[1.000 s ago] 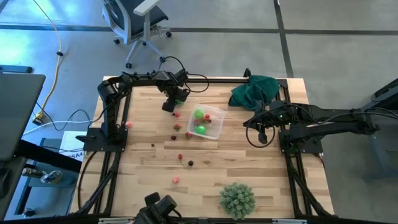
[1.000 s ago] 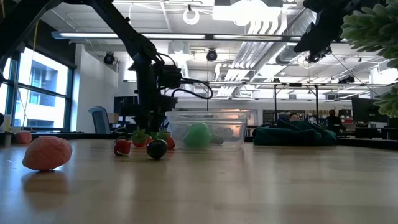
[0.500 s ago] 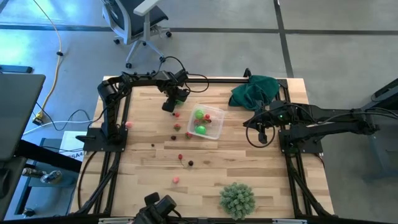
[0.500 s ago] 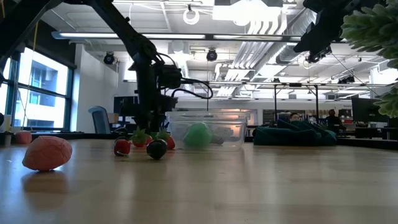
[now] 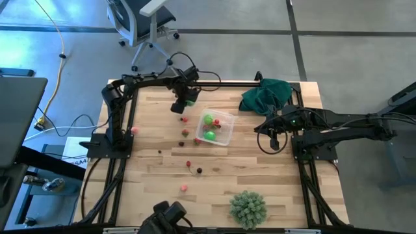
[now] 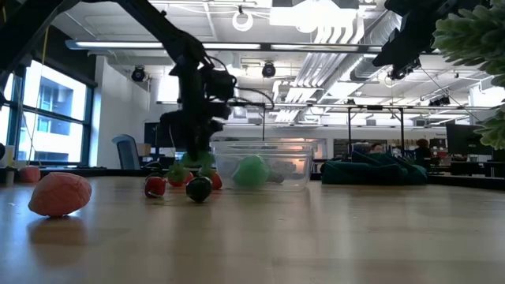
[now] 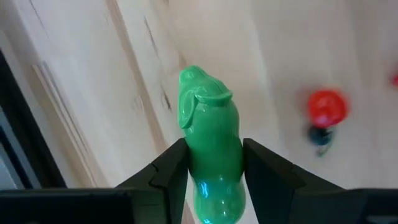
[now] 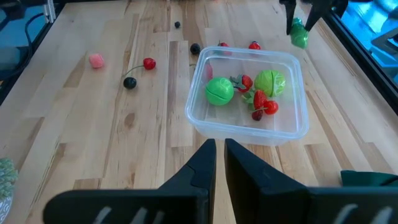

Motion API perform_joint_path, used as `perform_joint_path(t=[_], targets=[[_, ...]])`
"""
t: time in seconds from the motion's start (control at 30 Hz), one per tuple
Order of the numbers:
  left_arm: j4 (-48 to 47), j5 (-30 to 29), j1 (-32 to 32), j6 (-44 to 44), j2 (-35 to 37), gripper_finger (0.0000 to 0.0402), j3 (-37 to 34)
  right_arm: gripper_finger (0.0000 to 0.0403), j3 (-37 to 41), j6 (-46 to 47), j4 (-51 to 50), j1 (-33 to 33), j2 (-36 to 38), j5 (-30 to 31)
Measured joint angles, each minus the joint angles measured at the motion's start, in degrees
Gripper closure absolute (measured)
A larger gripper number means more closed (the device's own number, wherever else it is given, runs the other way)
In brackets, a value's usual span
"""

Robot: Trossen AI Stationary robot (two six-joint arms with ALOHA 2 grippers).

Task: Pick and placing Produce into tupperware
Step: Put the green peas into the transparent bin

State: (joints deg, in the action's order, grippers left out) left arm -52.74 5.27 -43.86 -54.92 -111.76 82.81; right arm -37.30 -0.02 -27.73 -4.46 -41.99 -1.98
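The left gripper (image 7: 211,163) clamps a glossy green pepper-shaped toy (image 7: 210,155) by its lower body, left of the clear square plastic tupperware (image 5: 217,127). Smooth and rigid, it looks light but likely slippery. The right gripper (image 8: 219,154) waits nearly closed, empty, at the table's right.

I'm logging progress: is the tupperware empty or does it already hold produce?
Not empty. The right wrist view shows the tupperware holding two green pieces and a few small red ones.

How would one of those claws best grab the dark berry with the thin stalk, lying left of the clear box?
Probably straight from above, closing on the round body of the dark berry, not its stalk. It lies on bare table, joined by its stalk to a red cherry, but both fingers have room either side.
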Motion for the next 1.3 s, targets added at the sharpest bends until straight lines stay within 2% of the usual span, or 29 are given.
perform_joint_path(t=[0.1,0.27,0.43,0.57,0.83,1.3], targets=[[-0.85,2.81,0.48,0.01,1.54,0.0271,2.02,0.0379,0.0,0.0,0.0,0.0,0.0,0.01],[-1.24,3.33,2.56,0.34,6.42,0.0271,3.94,0.0379,0.0,0.01,0.0,-0.01,0.02,0.0],[0.88,3.5,7.56,1.39,10.51,0.027,5.46,0.0379,0.0,0.0,0.0,-0.01,-0.01,0.02],[4.72,7.49,12.05,3.08,10.73,0.027,7.42,0.0379,0.0,-0.01,0.0,-0.01,-0.01,0.02],[9.68,8.78,17.76,3.99,6.6,0.027,8.03,0.0379,0.0,0.0,0.0,-0.01,0.0,0.01],[12.71,7.6,18.87,2.69,-2.54,0.027,8.08,0.0379,0.0,0.0,-0.02,-0.01,0.0,0.01]])
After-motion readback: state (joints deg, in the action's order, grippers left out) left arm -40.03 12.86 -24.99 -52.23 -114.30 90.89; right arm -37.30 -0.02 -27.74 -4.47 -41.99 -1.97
